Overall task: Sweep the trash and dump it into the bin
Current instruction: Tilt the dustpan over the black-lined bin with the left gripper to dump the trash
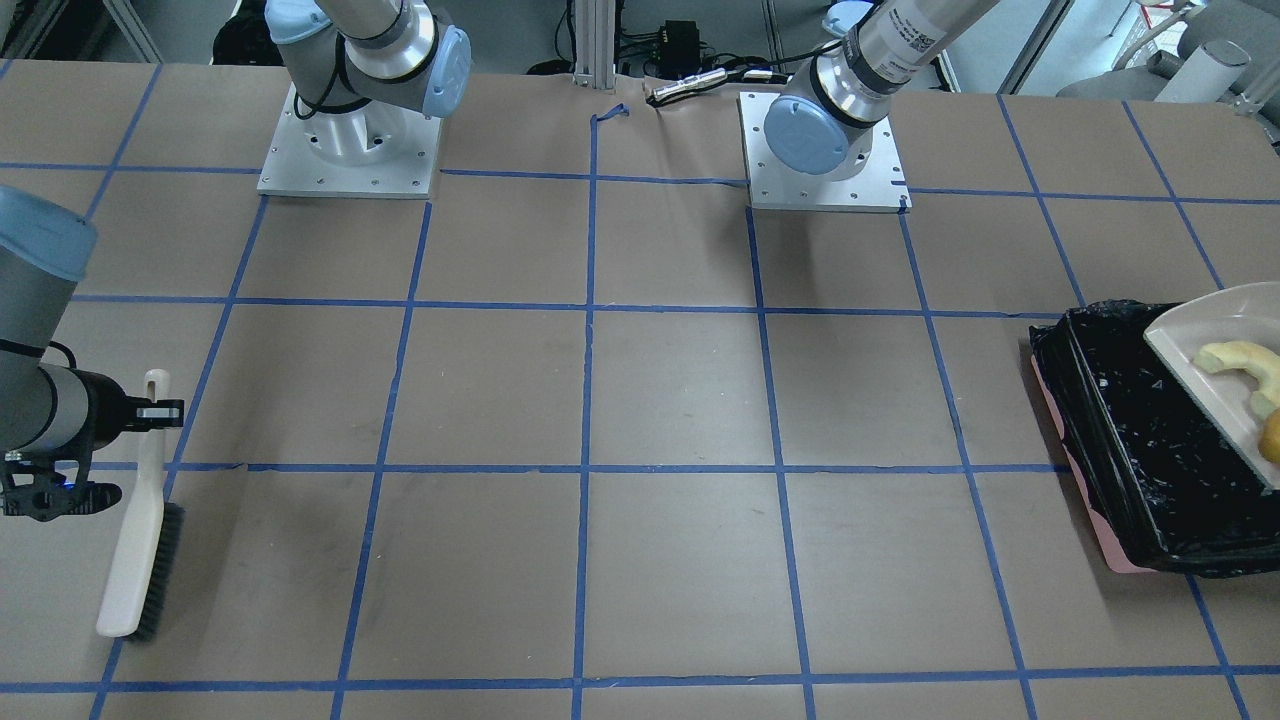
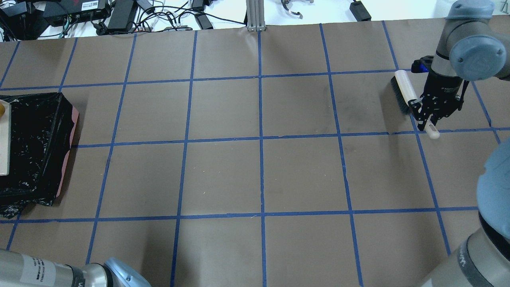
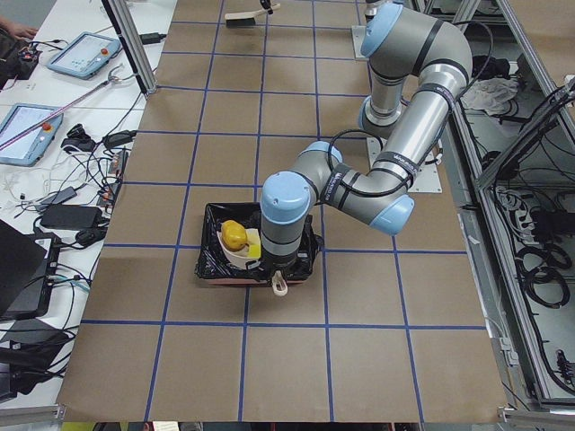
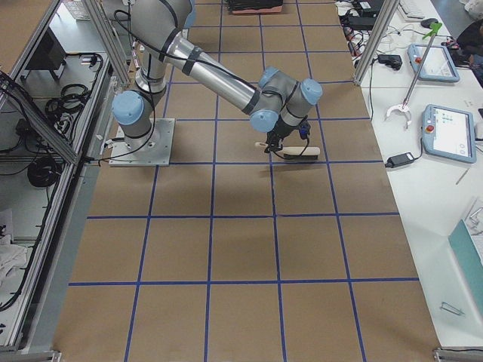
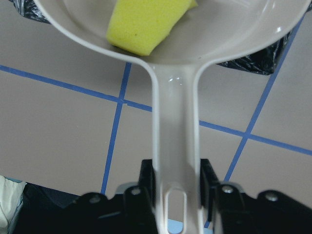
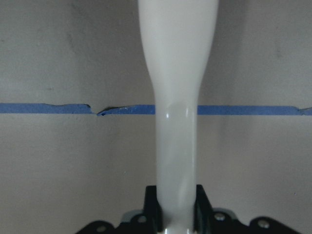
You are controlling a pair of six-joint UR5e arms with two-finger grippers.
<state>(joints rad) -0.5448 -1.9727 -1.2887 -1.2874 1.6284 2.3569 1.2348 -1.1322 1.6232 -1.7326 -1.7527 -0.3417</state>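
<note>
Bin (image 2: 40, 139): left edge of the overhead view at mid-height. It is a pink box lined with a black bag and stands on the table.
Dustpan (image 1: 1215, 325): held above the bin and cut off by the frame edge. Its handle runs straight back to the left wrist camera.
Slice (image 1: 1245, 362): pale and curved, lying in the pan.
Lump (image 1: 1272, 437): golden-brown, in the pan just beside the slice at the frame's left edge.
Sponge (image 5: 146, 22): yellow wedge in the pan near the root of the handle, at the top of the left wrist view.
Left gripper (image 5: 176, 178): closed tight on the pan's handle, close to its hanging slot.
Table (image 2: 259, 175): brown paper with a grid of blue tape.
Brush (image 2: 404, 91): upper right of the overhead view, with a white back and dark bristles (whether the bristles touch the table I cannot tell).
Right gripper (image 2: 428, 119): clamped on the brush's handle near its end, well apart from the bin.
</note>
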